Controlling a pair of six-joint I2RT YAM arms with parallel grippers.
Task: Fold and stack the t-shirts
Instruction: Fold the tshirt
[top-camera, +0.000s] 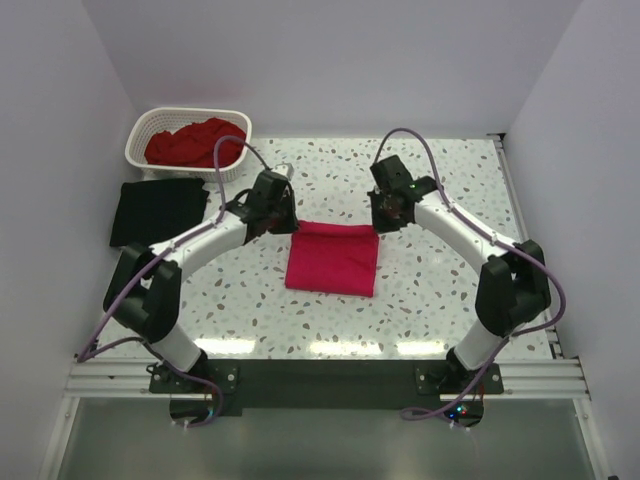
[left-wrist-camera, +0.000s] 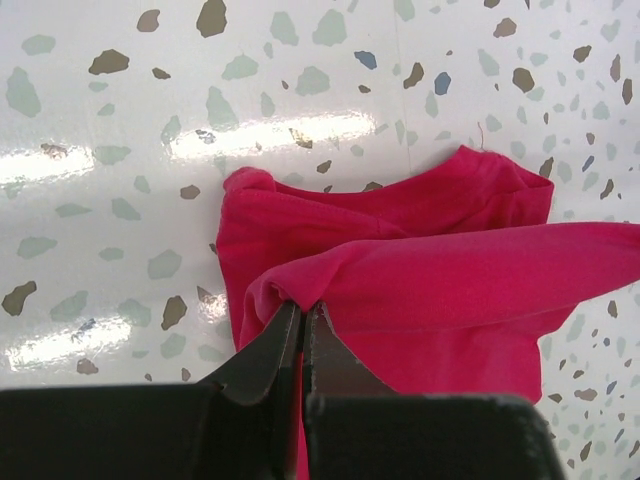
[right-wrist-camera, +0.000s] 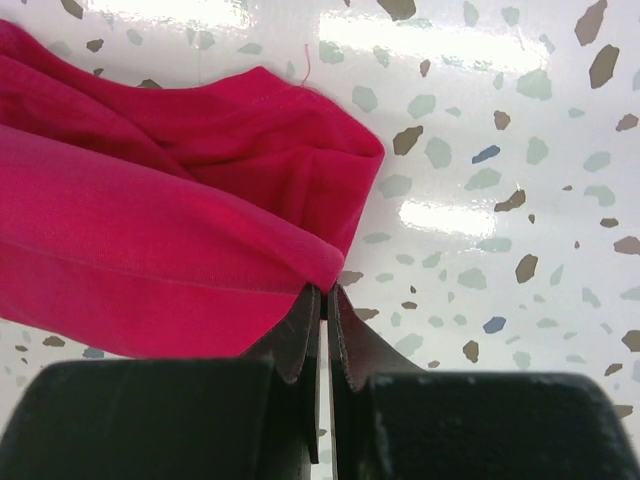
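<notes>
One pinkish-red t-shirt (top-camera: 332, 258) (folded, rectangular)

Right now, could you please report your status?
Left tool and right tool shut, each pinching a far corner of the pink-red shirt. Black shirt flat at left, dark red shirt in basket. Nothing in the way.

Pink shirt (top-camera: 332, 260) on speckled table (top-camera: 440, 290)

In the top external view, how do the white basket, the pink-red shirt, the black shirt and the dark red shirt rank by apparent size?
1. white basket
2. pink-red shirt and black shirt: about alike, so not ranked between them
3. dark red shirt, bunched inside the basket
</notes>
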